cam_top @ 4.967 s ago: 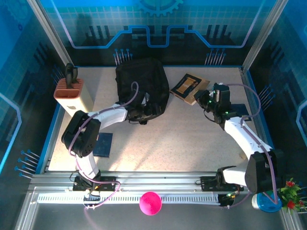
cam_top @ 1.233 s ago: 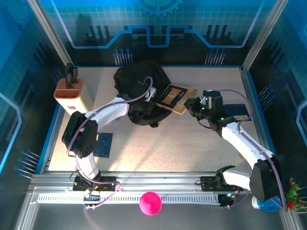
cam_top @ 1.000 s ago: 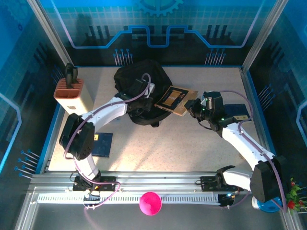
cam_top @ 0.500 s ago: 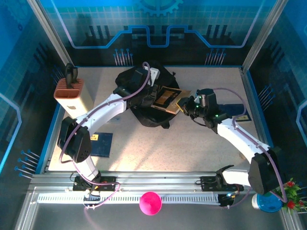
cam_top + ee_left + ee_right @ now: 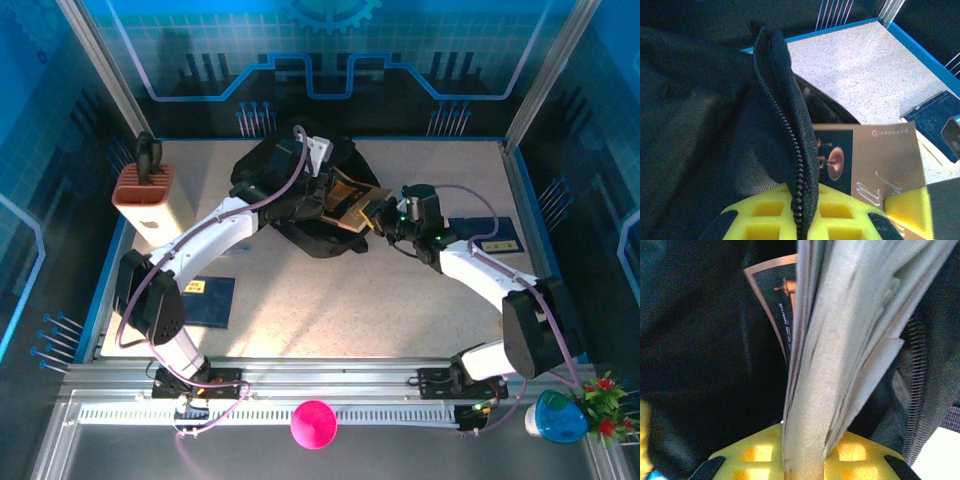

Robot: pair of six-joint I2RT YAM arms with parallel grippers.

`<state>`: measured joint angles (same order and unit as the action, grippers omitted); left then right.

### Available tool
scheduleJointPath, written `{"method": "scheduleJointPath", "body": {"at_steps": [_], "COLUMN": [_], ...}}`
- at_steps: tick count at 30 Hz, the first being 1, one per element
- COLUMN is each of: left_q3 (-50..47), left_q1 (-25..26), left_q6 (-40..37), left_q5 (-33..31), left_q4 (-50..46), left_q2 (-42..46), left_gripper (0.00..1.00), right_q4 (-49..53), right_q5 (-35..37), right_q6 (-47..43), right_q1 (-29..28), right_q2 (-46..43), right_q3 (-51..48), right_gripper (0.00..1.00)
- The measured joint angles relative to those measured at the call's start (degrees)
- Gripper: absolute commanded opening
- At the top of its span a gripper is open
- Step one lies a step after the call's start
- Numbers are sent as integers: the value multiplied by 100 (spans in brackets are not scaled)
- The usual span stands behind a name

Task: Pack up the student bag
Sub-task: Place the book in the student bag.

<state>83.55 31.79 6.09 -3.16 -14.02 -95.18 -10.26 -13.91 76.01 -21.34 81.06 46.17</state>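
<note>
The student bag (image 5: 315,238) is lying at the far middle of the desk (image 5: 400,300), with its opening facing the right arm. The left jaws are closed on the bag's zippered edge (image 5: 790,145), pinching it between the yellow pads (image 5: 765,210) and lifting it so that the mouth is gaping. The right jaws are clamping a thin tan-and-black book (image 5: 350,200) by one end, its pages fanning loose above the pads (image 5: 752,455). The book's leading corner is passing under the raised flap into the dark interior. In my judgement, the step in hand is feeding the book into the main compartment. To do it well, the left arm should be holding the flap high and taut. The right arm should be advancing along the book's own plane, so that the loose pages are not catching on the zipper teeth, and releasing only once most of the cover is lying inside. Risks noted: the fabric sagging onto the cover, or the book buckling, since the grip is sitting at one end only.
</note>
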Motion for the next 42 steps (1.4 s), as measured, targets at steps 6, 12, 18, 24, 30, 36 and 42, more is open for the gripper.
{"method": "scheduleJointPath", "body": {"at_steps": [6,12,18,24,30,36,42], "left_q3": [-2,-2,-2,-2,-2,-2,-2], "left_q1": [39,70,70,72,74,74,74], "left_q6": [20,109,138,149,153,210,306], "left_q5": [50,136,258,505,680,800,817], "left_q4": [-4,-2,-2,11,59,59,59], "left_q2": [0,0,0,0,0,0,0], "left_gripper": [0,0,0,0,0,0,0], "right_q4": [997,1344,382,-1145,-2009,-2288,-2321], "right_q5": [299,424,140,-74,-162,-107,48], "right_q6": [-168,-144,-116,170,398,439,319], "right_q1": [0,2,-2,-2,-4,-81,-229], "right_q2": [-212,-413,-260,-101,437,1261,1878], "right_q3": [-450,-450,-444,-444,-444,-372,39], "right_gripper": [11,11,11,11,10,10,9]}}
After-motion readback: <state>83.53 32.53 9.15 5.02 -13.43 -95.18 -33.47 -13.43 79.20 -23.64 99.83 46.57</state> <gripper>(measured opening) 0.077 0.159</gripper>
